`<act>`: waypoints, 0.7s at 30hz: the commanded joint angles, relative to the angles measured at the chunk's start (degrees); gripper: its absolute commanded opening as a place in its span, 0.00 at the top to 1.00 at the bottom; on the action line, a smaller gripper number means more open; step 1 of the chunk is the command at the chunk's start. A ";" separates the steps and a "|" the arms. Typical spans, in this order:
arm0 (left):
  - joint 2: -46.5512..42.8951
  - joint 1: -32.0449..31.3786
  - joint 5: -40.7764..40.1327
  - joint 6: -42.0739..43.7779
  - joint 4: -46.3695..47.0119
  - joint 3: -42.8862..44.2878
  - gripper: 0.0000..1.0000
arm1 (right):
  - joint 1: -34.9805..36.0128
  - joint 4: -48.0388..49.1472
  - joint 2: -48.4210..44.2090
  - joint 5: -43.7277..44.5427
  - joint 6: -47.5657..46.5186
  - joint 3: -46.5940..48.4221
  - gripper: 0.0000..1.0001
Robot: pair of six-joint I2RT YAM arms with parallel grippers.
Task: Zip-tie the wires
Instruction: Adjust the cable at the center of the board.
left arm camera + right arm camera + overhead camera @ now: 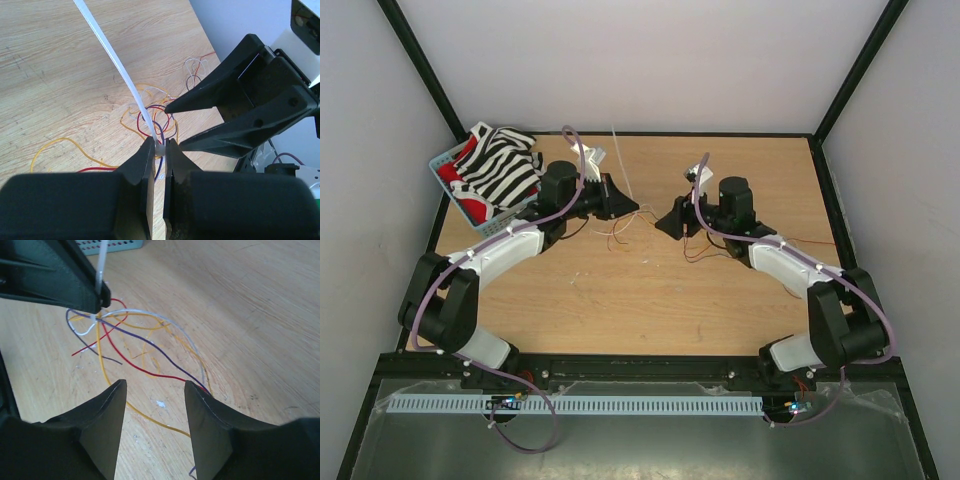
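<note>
We see the left gripper (pixel 159 148) pinched shut on the lower end of the zip tie (pixel 119 64), whose whitish strip runs up and away from its fingertips. The wires (pixel 142 340), a loose tangle of red, yellow, purple and white strands, hang above the wooden table (pixel 620 300) and bunch together right at those fingertips. The right gripper (pixel 155 390) faces them with jaws apart, holding nothing, the tangle just ahead of its tips.

Gap between right fingers (pixel 107 410) was open; wires (pixel 145 340) and left gripper (pixel 100 300) stood just ahead. The basket (pixel 442 160) blocked the desk's (pixel 720 300) far-left corner.
</note>
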 commanded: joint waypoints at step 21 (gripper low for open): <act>-1.30 0.05 0.75 0.36 0.12 1.73 1.00 | -0.09 -0.64 0.89 -12.05 -4.25 1.84 0.39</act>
